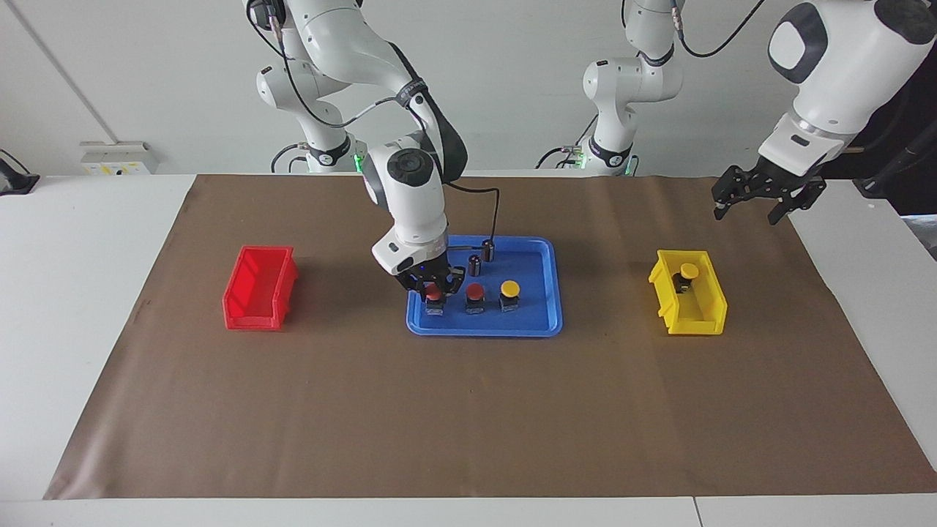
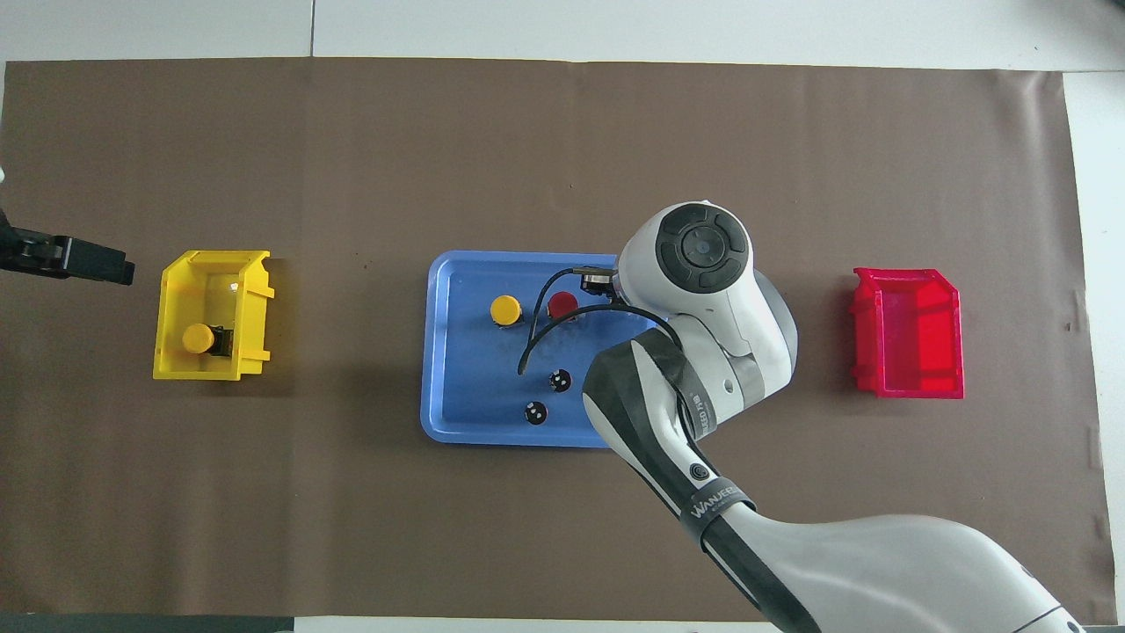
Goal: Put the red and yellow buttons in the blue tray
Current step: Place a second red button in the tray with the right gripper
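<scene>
Red plastic, a small bin (image 1: 260,287), sits at the left of the facing view on the brown mat (image 1: 468,410) that covers the white tabletop (image 1: 73,293). Centre frame lies the blue tray (image 1: 545,293). The right pincer (image 1: 432,287) is down in it, clenched on the capped top of a red button (image 1: 434,298) whose base rests on the tray floor. In a row with it stand a second red button (image 1: 475,296) and a yellow button (image 1: 509,293), both upright and free. Two small dark cylinders (image 1: 481,256) stand in the tray's upper part. At the right, a yellow bin (image 1: 692,296) holds the other yellow button (image 1: 688,274). In the upper right the left pincer (image 1: 761,201) hangs released over the mat's edge, moving.

From overhead the order is mirrored: the left pincer (image 2: 83,259) pokes in at the left edge, and the yellow button (image 2: 200,338) shows standing upright in its bin (image 2: 255,299). The right arm's wrist (image 2: 703,255) hides the grasped button and its pincer entirely; only the free red cap (image 2: 562,306) and the yellow one (image 2: 506,309) show in the tray (image 2: 457,369)
</scene>
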You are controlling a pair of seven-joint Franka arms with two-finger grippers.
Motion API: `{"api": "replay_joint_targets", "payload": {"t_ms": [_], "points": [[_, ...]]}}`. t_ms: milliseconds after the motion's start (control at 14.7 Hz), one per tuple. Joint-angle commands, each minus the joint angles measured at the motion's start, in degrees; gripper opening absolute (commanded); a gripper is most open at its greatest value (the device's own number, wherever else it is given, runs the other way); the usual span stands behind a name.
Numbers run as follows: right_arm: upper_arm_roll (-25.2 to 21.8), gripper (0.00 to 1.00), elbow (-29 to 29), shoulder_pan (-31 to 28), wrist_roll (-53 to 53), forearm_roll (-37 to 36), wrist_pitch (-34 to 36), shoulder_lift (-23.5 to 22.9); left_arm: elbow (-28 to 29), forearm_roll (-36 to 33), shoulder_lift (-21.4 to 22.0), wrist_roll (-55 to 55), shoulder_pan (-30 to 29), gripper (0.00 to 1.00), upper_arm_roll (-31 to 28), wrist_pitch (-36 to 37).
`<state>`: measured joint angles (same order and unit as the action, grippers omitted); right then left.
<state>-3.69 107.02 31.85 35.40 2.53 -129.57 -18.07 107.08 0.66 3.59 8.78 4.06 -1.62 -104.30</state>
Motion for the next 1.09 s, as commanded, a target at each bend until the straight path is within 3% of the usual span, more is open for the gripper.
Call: {"api": "replay_joint_targets", "payload": {"t_ms": [0,68,136,409,545,886,1023], "points": [[0.18,0.44,2.40,-0.38,-1.12,1.16,-1.74,1.64,11.46,0.48,3.44,-4.72,-1.85,0.80,0.21,-9.14],[0.18,0.82,1.62,-0.91,-1.91,0.90,-0.78,1.64,13.22,0.48,2.92,-4.74,-2.64,0.75,0.21,-11.61],[0.00,1.00,0.83,-1.35,-2.44,0.89,0.27,1.81,14.37,0.40,1.96,-4.74,-2.65,0.74,0.21,-13.80],[-0.26,1.00,-12.15,-5.91,-2.53,0.81,17.02,3.04,17.45,0.48,-1.04,-5.00,-2.47,0.69,0.21,-20.15],[-0.35,1.00,-17.00,-9.33,-4.27,0.37,26.51,5.84,18.85,0.40,-1.39,-5.09,-2.13,0.69,0.21,-21.99],[-0.61,1.00,-18.60,-24.44,-27.53,-1.38,44.29,16.65,21.67,0.39,-2.18,-4.56,-2.56,0.69,0.21,-25.87],[-0.61,1.00,-18.51,-28.41,-36.41,-4.80,47.29,18.86,23.07,0.39,-1.83,-4.73,-2.65,0.69,0.21,-26.04]]}}
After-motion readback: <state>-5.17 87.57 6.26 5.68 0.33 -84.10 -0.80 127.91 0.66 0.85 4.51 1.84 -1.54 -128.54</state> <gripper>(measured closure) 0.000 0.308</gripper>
